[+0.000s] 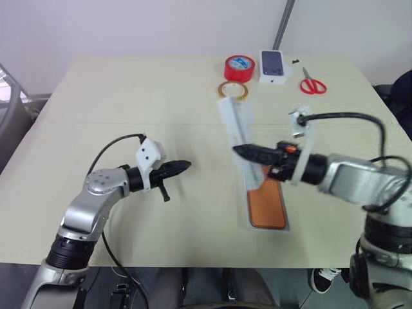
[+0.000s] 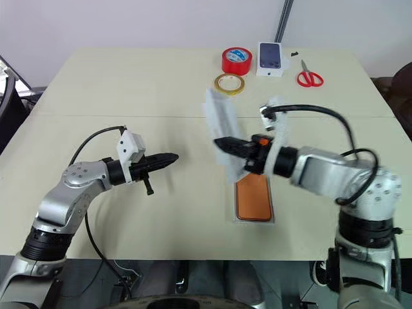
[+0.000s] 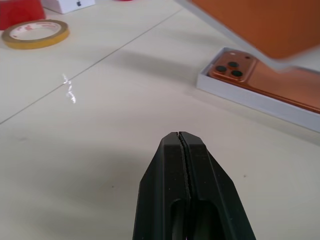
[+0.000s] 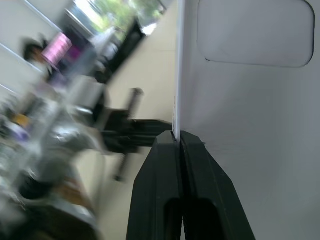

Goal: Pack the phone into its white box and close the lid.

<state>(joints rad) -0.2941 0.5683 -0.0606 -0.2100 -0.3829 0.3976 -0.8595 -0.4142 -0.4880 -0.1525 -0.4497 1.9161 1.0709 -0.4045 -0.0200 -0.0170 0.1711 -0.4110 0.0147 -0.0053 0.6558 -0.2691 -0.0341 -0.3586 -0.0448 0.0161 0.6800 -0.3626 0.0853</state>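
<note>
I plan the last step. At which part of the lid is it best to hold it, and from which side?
Best its thin side rim, where the right tool already pinches the lid. The lid stands tilted above the phone in the white box, so coming from the robot's right seems sound.

Head stereo pair looks down over the table [image 1: 161,96]; wrist cameras sit close behind their fingers.

We seem to be in a lab or test room rather than a home. We stand at a plain beige table [image 1: 129,96] set against a bare white wall [image 1: 141,26], with a grey metal pole [image 1: 284,22] rising behind it. On the far edge sit only work supplies: red tape [image 1: 239,67], a yellow tape ring [image 1: 234,89], red-handled scissors [image 1: 313,84] and a small white printed box [image 1: 274,65].
</note>
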